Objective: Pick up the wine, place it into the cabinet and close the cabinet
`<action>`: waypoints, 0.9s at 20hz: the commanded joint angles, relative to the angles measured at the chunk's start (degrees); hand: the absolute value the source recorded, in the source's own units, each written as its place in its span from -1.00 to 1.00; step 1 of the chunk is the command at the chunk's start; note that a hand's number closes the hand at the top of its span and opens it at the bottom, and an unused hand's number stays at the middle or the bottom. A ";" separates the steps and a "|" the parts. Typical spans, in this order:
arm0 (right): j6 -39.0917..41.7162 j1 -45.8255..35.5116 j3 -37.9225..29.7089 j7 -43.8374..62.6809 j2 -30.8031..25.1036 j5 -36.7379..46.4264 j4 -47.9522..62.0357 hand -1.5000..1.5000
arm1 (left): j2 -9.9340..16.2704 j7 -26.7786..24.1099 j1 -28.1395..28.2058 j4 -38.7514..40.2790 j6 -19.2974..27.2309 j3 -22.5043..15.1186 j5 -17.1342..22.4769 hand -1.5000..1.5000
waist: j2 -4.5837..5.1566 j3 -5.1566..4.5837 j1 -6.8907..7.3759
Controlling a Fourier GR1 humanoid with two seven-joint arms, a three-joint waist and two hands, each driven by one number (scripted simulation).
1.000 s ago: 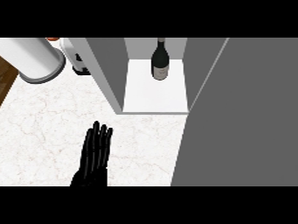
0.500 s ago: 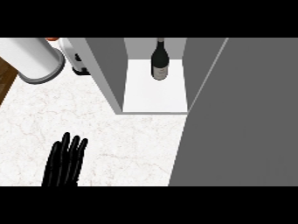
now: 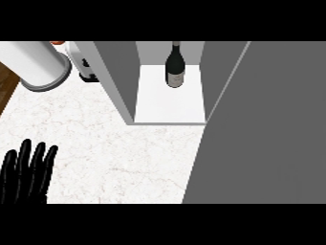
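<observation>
In the head view, the wine bottle (image 3: 174, 65) stands upright on the white shelf inside the open cabinet (image 3: 169, 103), near its back. The left hand (image 3: 26, 174) shows at the lower left over the marble counter (image 3: 116, 148), fingers straight and holding nothing. A white cylinder (image 3: 33, 62) stands at the upper left.

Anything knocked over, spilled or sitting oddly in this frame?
Nothing stands out. The dark glass wine bottle stands upright on the white shelf inside the open grey cabinet, whose grey door is not closed. The left hand shows open over the white marble counter at lower left. No spill or damage shows.
</observation>
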 commanded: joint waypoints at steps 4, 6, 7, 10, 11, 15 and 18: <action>1.82 2.07 13.58 1.95 -0.67 0.80 -7.70 1.00 | 6.37 -0.85 6.62 -1.50 -8.36 12.42 7.81 -1.00 | -0.34 -0.06 0.19; -3.65 -3.51 16.83 6.66 -0.01 1.55 -8.47 1.00 | 4.46 0.07 4.41 0.79 -9.24 11.58 7.31 -1.00 | -0.06 -0.08 -0.08; -2.24 -2.09 17.40 5.03 -0.01 3.24 -7.67 1.00 | 6.93 0.20 7.99 -1.07 -10.57 14.33 8.58 -1.00 | -0.16 -0.05 0.20; -6.25 -1.59 25.80 1.77 -0.01 8.86 -5.44 1.00 | 7.39 -0.98 9.89 1.00 -12.96 17.31 9.37 -1.00 | -0.36 -0.08 -0.05; -5.22 -0.15 25.73 2.62 -0.02 9.27 -6.95 1.00 | 7.80 0.12 7.76 3.47 -14.91 20.28 11.73 -1.00 | -0.26 -0.06 -0.47; -13.91 -5.80 31.74 -1.88 -0.10 12.68 1.22 1.00 | 7.81 1.12 8.67 0.60 -14.98 20.29 10.94 -1.00 | -0.26 -0.08 0.03; -16.67 -8.61 32.44 -0.01 -0.17 13.73 -0.53 1.00 | 8.82 1.38 10.05 1.99 -17.71 22.36 12.42 -1.00 | -0.42 -0.19 0.22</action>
